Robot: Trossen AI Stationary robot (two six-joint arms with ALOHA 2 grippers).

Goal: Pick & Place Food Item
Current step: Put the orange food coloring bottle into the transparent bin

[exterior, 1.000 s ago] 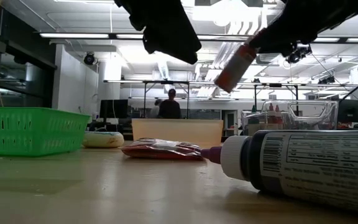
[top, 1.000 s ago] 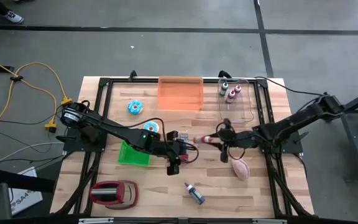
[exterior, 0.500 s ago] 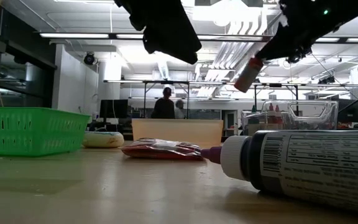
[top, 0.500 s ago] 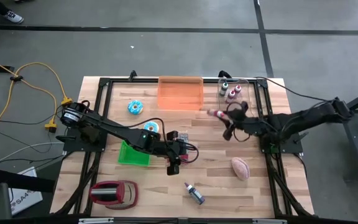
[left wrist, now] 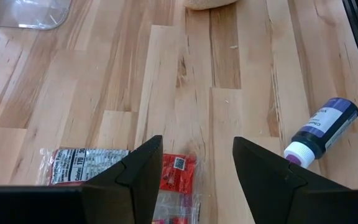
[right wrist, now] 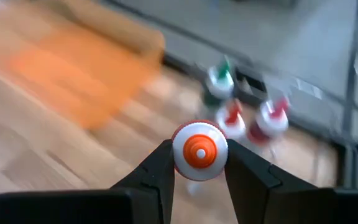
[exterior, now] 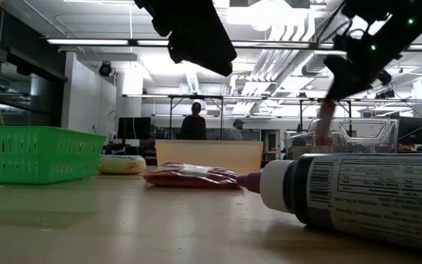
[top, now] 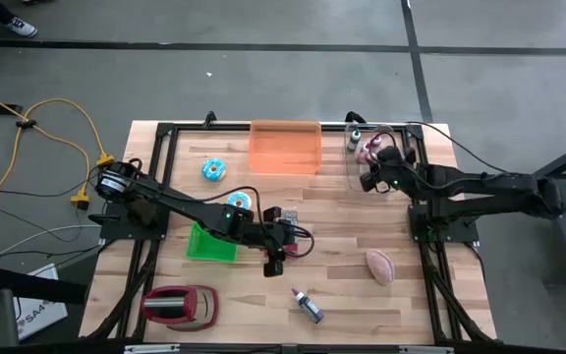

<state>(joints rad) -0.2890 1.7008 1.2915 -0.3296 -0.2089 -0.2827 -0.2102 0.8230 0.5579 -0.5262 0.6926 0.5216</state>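
Note:
My right gripper is shut on a small sauce bottle with a red-and-white cap. It holds the bottle over the clear container at the far right, where three similar bottles stand. In the low view the held bottle slants down below the gripper. My left gripper hovers open at mid-table above a red snack packet that lies flat on the wood. A pink bun-like food item lies near the right side. My right gripper pinches the bottle between its two fingers, one on each side of its body just behind the cap. The cap end faces the wrist camera. The bottle is lifted clear of the table and hangs slanted above the clear container.
An orange bin stands at the far middle and a green basket at the left. Two ring-shaped items lie near them. A purple-capped bottle lies near the front, and a red object at the near left.
My right gripper has swung from mid-table toward the far right corner with the bottle, and has turned and rolled as it went. The bottle slanted down with its base toward the left before. It now slants down over the clear container.

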